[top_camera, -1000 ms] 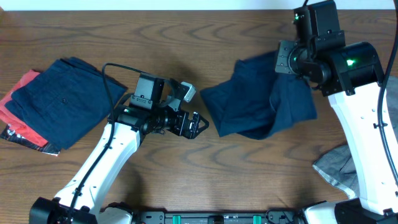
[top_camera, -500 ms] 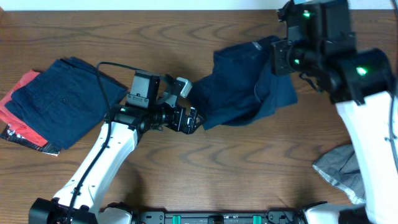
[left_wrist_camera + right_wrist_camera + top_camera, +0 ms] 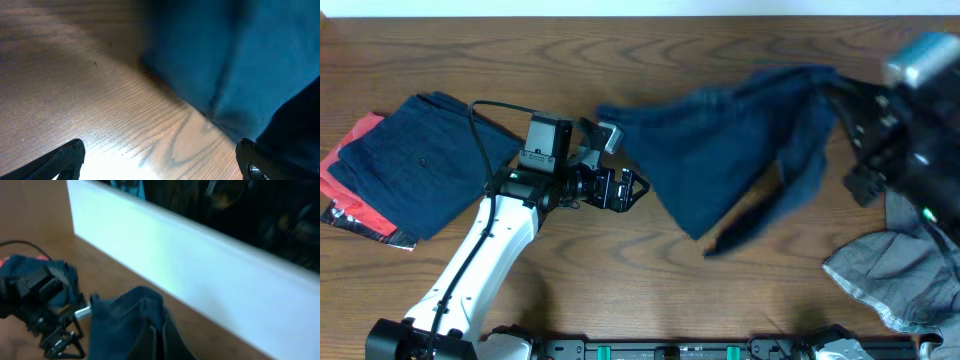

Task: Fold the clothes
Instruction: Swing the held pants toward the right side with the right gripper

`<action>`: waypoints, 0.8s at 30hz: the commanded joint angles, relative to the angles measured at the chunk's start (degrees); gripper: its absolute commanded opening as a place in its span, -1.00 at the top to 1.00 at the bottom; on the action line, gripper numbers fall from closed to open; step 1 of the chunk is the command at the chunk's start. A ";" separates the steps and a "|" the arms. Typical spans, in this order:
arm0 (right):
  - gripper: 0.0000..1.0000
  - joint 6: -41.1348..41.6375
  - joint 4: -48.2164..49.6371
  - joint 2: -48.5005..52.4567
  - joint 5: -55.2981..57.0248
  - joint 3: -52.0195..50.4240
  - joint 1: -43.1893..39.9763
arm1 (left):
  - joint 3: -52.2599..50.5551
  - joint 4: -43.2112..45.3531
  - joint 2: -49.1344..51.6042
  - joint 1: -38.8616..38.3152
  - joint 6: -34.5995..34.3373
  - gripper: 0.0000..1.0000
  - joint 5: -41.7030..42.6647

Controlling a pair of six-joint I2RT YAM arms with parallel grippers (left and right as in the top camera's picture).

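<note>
a brown wooden counter (image 3: 620, 290) is carrying everything, and a white wall (image 3: 200, 270) is standing behind it. a large navy garment (image 3: 740, 150) is hanging spread and blurred above the middle of the counter. the right tool (image 3: 160, 339) is pinching closed on its upper right part. the left tool (image 3: 632, 188) is standing wide open just beside the cloth's left edge, holding nothing. at the far left a folded navy garment (image 3: 415, 175) is lying on a red garment (image 3: 345, 165). a grey garment (image 3: 880, 275) is lying at the right front corner.
</note>
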 commanded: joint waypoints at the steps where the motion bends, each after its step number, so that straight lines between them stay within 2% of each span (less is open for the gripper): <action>1: 0.98 -2.29 0.83 2.69 3.48 0.15 -0.81 | 1.29 0.20 -0.81 0.31 -0.11 -0.96 -0.26; 9: 0.98 -1.70 5.77 17.99 6.88 0.13 -0.81 | 1.29 -0.02 -0.83 0.31 -0.11 -0.96 -0.31; 12: 0.98 2.45 9.92 23.89 12.59 0.13 -0.92 | 1.29 -0.50 -0.83 0.31 -0.17 -0.96 -0.98; 16: 0.98 5.60 15.69 29.51 13.53 0.13 -1.60 | 1.29 -0.74 -0.83 0.31 -0.98 -0.96 -2.43; 18: 0.98 10.40 18.27 31.30 18.29 0.13 -1.97 | 1.27 -0.72 -0.83 0.31 -0.98 -0.95 -2.43; 21: 0.98 15.26 19.78 33.09 24.96 0.13 -2.84 | 1.27 -0.74 -0.83 0.31 -0.98 -0.96 -2.45; 24: 0.98 15.78 18.73 34.21 24.44 0.13 -3.89 | 1.27 -0.72 -0.81 0.31 -1.01 -0.96 -2.45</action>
